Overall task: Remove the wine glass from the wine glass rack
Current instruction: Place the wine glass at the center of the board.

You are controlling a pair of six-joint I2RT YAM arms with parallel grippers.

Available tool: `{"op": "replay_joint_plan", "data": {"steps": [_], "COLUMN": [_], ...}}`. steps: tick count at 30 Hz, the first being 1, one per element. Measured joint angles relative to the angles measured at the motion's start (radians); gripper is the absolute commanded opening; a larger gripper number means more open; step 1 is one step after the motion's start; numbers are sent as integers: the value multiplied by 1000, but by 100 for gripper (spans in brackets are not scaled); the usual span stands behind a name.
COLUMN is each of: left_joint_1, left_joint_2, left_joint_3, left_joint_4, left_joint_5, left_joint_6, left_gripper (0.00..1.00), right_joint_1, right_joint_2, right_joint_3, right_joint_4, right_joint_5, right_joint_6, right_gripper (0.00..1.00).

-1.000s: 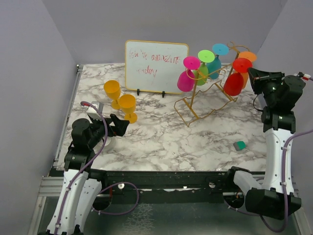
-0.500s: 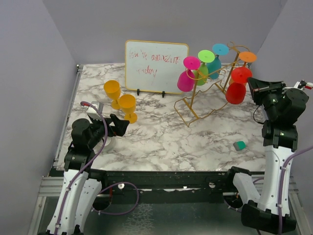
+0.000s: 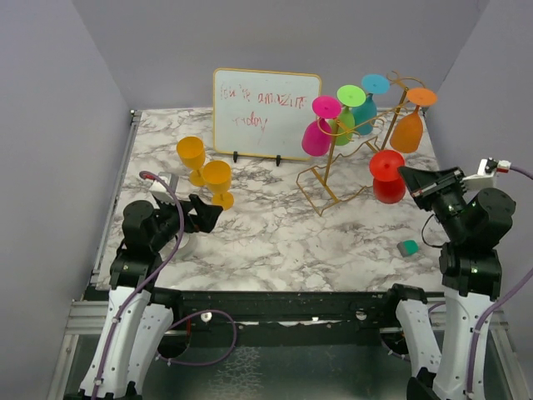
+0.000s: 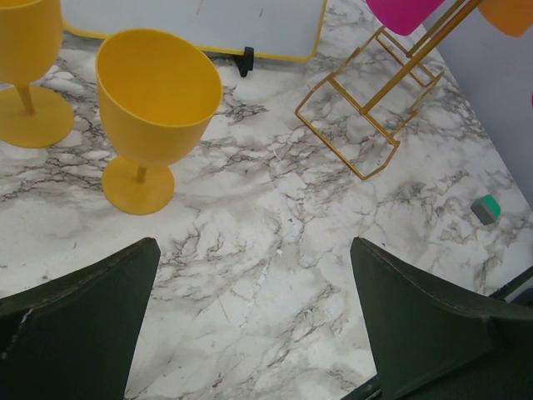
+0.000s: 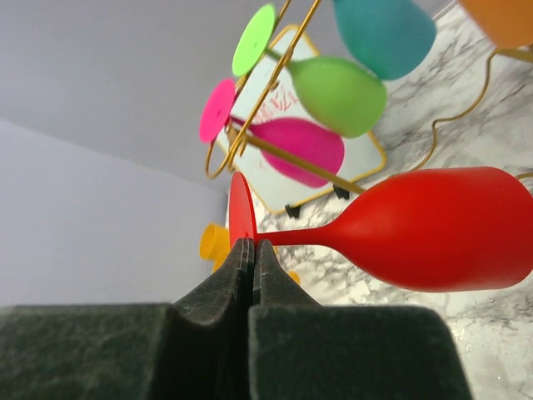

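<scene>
Just right of the wine glass rack (image 4: 406,68) and clear of its rails, the red wine glass (image 3: 387,177) is upside down, its foot pinched in my closed right claw (image 5: 252,250). My left claw (image 4: 254,279) gapes empty. The whiteboard (image 3: 266,112) has a red scrawl; only "amazing" is readable.

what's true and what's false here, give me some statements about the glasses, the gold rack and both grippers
1. The right gripper is shut on the foot of the red plastic wine glass. True.
2. The red plastic wine glass hangs on the gold wire rack. False: it is off the rack, held in the right gripper.
3. Two yellow plastic goblets stand upright on the marble table. True.
4. The left gripper holds a yellow goblet. False: it is open and empty, with the goblets ahead of it.
5. Only one glass hangs on the rack. False: a pink glass, a green glass, a teal glass and an orange glass hang there.
</scene>
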Motion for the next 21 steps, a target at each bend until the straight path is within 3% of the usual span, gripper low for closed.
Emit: {"op": "replay_joint_plan", "data": {"steps": [7, 13, 21], "left_joint_1": [0, -39, -324], "left_joint_2": [74, 153, 250], "left_joint_3": [8, 56, 105], "left_joint_4": [16, 39, 136], "left_joint_5": [97, 188, 179], "left_joint_6": [-36, -66, -126], "left_gripper": [94, 92, 87], "right_joint_1": [26, 28, 43], "right_joint_2": [-27, 77, 136], "right_joint_3": [-131, -161, -220], "right_joint_4": [87, 190, 282], "right_joint_5": [-204, -424, -637], "right_joint_6": [-71, -109, -148], "right_gripper": [1, 1, 1]}}
